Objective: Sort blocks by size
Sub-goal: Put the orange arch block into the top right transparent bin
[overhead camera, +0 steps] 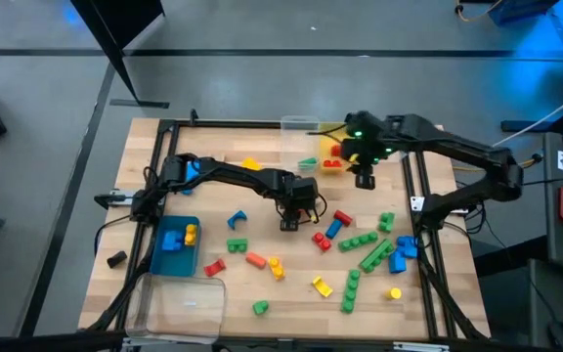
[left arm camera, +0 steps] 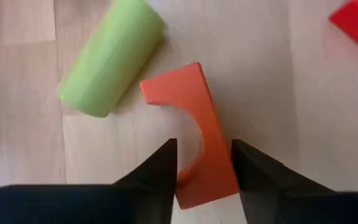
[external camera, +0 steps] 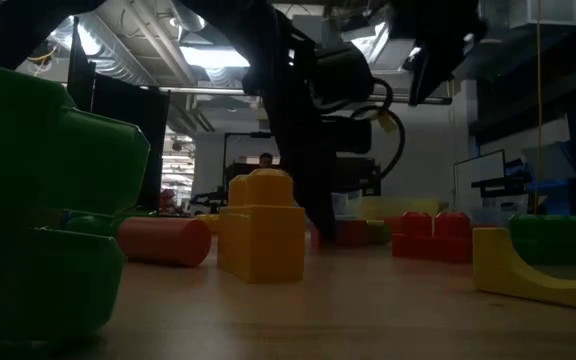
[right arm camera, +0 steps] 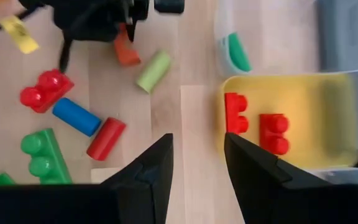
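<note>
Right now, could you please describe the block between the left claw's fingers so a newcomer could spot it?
Find the left claw near the middle of the wooden table. Between its fingers lies an orange arch block, beside a pale green cylinder. It alone is orange with a curved cutout.

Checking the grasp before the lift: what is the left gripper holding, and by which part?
The left gripper straddles the orange arch block, fingers at its sides near one end; a firm hold cannot be told.

green block (external camera: 38,200) cut off at low view's edge; person (external camera: 266,158) behind too small.
</note>
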Robot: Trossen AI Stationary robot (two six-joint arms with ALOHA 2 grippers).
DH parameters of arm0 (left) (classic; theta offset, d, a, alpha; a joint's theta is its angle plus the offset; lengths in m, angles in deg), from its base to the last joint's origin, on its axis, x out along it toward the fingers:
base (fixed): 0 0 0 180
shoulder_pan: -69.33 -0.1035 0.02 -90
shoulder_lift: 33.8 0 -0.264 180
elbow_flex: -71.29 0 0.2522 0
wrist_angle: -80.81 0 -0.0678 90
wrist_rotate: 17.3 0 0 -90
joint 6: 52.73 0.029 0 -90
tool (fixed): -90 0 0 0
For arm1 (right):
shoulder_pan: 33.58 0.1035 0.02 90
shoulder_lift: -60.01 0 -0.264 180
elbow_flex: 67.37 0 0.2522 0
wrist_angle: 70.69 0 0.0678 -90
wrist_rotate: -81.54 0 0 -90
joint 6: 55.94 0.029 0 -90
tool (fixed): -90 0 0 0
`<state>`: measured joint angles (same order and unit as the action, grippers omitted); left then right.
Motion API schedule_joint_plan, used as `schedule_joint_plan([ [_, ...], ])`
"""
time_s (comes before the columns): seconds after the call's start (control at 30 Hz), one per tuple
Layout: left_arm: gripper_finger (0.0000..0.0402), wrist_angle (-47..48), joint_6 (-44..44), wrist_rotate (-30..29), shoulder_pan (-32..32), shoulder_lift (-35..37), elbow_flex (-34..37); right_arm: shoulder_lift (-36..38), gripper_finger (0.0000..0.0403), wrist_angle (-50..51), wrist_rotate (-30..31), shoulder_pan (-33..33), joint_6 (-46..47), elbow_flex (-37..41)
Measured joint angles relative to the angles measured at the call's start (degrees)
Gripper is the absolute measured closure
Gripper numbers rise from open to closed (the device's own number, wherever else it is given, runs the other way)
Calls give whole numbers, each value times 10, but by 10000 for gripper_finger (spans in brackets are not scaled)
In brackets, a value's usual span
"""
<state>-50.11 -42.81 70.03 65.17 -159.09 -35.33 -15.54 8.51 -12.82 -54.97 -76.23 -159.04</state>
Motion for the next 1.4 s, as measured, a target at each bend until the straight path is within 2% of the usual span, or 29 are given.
schedule_joint_plan([
  [0.17, 290, -2, 5, 2, 0, 3, 0, 76, 259, 7, 2, 0, 18, 0],
  [0.33, 290, -3, 3, 22, 0, 27, -5, 111, 259, 4, -63, 0, 34, 0],
  [0.5, 290, -20, -8, 29, 0, 64, -31, 110, 259, -22, -77, 0, 29, 0],
  [0.9, 289, -116, -2, 29, -10, 154, -49, 101, 259, -59, -103, 0, -85, 0],
  [1.07, 289, -158, 5, 29, -17, 166, -49, 101, 259, -70, -107, 0, -78, 0],
  [1.27, 287, -158, 10, 29, -22, 166, -49, 98, 258, -75, -103, 0, -52, 0],
  [1.4, 288, -159, 10, 29, -23, 166, -49, 89, 242, -77, -103, 0, -52, 0],
])
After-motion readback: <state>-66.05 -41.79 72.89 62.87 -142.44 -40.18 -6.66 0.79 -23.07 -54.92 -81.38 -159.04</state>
